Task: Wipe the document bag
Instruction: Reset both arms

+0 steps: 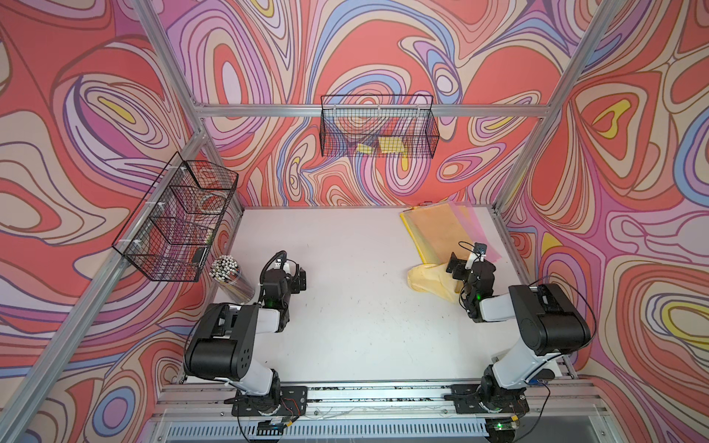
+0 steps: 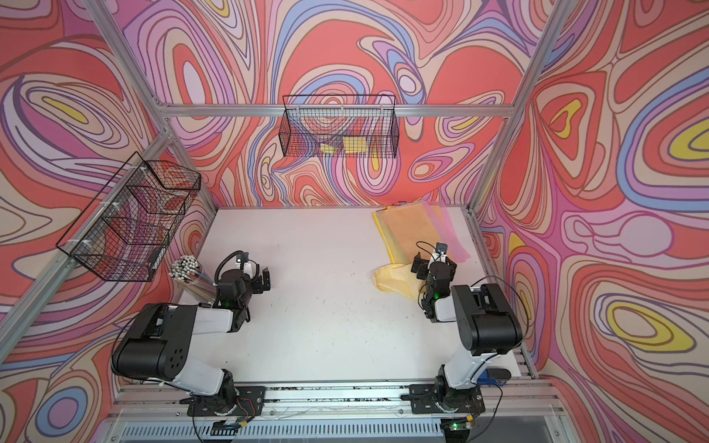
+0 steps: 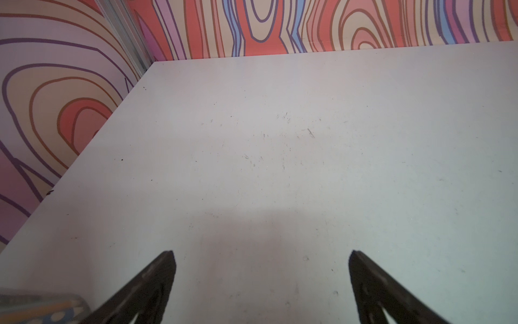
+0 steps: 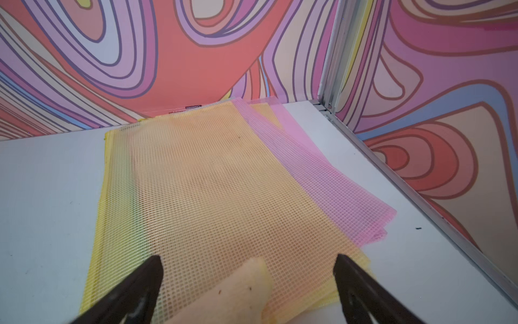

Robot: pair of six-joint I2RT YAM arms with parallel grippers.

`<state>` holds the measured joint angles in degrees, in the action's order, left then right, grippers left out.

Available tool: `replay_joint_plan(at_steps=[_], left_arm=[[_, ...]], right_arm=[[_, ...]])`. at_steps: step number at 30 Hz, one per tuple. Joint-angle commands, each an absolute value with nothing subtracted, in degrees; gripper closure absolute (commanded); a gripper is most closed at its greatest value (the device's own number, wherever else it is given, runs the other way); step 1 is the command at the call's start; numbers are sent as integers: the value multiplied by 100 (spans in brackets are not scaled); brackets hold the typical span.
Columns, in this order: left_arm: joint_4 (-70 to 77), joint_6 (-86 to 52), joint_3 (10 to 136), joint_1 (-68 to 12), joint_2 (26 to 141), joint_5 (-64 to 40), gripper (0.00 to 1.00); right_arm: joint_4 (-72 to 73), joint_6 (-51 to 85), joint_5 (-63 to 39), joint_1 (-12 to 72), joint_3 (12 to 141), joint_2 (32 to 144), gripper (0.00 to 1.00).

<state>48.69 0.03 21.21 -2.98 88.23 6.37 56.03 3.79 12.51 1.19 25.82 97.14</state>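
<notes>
A stack of mesh document bags [image 1: 437, 230] [image 2: 410, 230] lies flat in the table's back right corner. An orange-yellow one [image 4: 218, 182] is on top, and pink ones [image 4: 322, 179] fan out beneath it. A pale yellow cloth [image 1: 426, 282] [image 2: 391, 278] lies crumpled on the near end of the stack, and one of its corners [image 4: 238, 291] reaches between my right fingers. My right gripper [image 1: 466, 266] [image 2: 433, 264] [image 4: 247, 256] hovers open just above the cloth, gripping nothing. My left gripper [image 1: 291, 276] [image 2: 255, 278] [image 3: 261, 254] is open over bare table on the left.
A clear cup of pens [image 1: 230, 276] [image 3: 42, 308] stands close to the left of my left gripper. A wire basket [image 1: 176, 222] hangs on the left wall. Another [image 1: 378, 126], on the back wall, holds yellow items. Aluminium frame rails [image 4: 420, 202] border the white table [image 1: 345, 307].
</notes>
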Motion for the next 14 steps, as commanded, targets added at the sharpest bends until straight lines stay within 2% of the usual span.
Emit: replay_joint_plan(at_steps=[1, 14], left_arm=[[5159, -11, 2127, -264, 8828, 747, 1], [5034, -89, 2181, -115, 8817, 439, 1]], right_arm=[[5642, 291, 1148, 101, 2621, 9757, 2], [5590, 286, 1150, 102, 2628, 9747, 2]])
